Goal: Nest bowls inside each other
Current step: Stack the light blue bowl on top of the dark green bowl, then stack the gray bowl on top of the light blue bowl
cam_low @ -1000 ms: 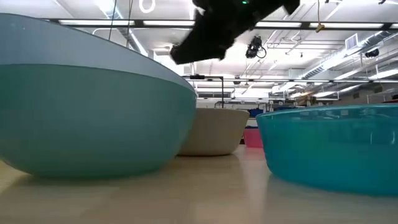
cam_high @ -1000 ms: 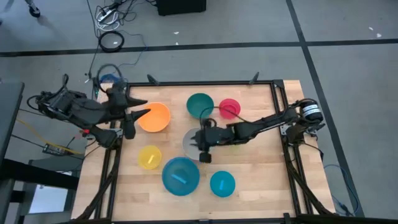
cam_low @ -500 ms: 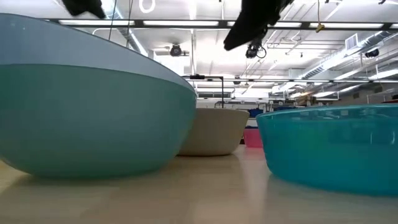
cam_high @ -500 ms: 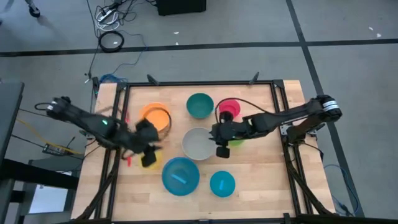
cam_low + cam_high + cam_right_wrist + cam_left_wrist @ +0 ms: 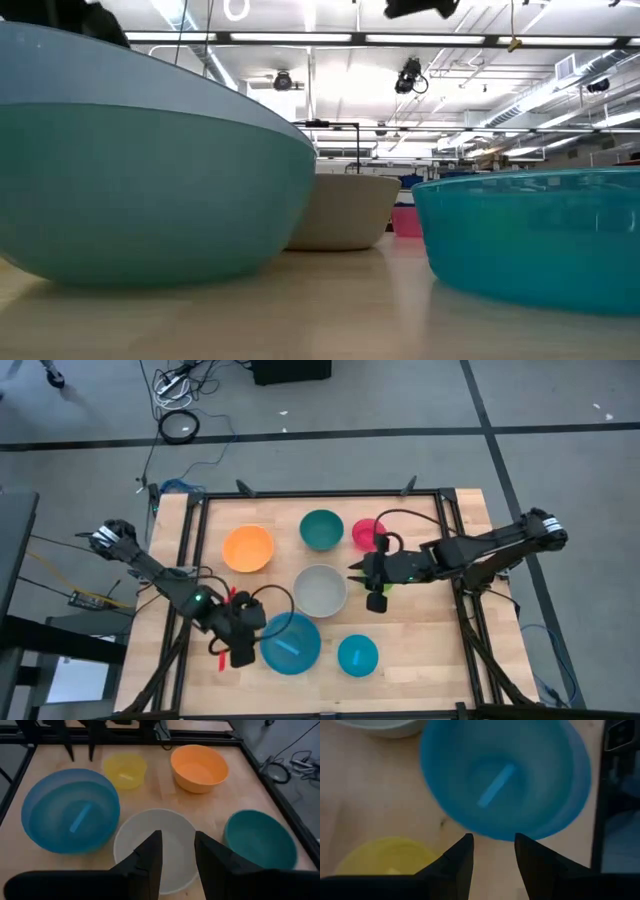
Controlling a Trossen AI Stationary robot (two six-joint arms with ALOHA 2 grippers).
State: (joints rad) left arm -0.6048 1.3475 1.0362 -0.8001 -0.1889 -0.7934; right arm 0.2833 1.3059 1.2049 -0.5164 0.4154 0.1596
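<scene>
Loose bowls stand upright on their bases on the wooden table: orange (image 5: pixel 248 548), teal (image 5: pixel 321 530), pink (image 5: pixel 365 532), grey-white (image 5: pixel 320 590), large blue (image 5: pixel 290 643) and cyan (image 5: pixel 357 656). The yellow bowl (image 5: pixel 385 859) shows in the wrist views only. My left gripper (image 5: pixel 244 648) hangs open, pointing steeply down, above the table between the yellow bowl and the blue bowl's rim (image 5: pixel 492 836), with nothing between its fingers. My right gripper (image 5: pixel 362 582) is open and raised just right of the grey-white bowl (image 5: pixel 157 847), slanting down toward it.
A black frame (image 5: pixel 320 493) runs around the table's edges. In the low view the blue bowl (image 5: pixel 150 180) and the cyan bowl (image 5: pixel 530 235) stand close in front, the grey-white one (image 5: pixel 345 210) behind. Bare wood lies at the near left corner.
My left gripper has swung from beside the orange bowl toward the table's near edge and down, tipping to point steeply down over the yellow and blue bowls. My right gripper has drawn back from over the grey-white bowl toward the table's right edge and risen.
</scene>
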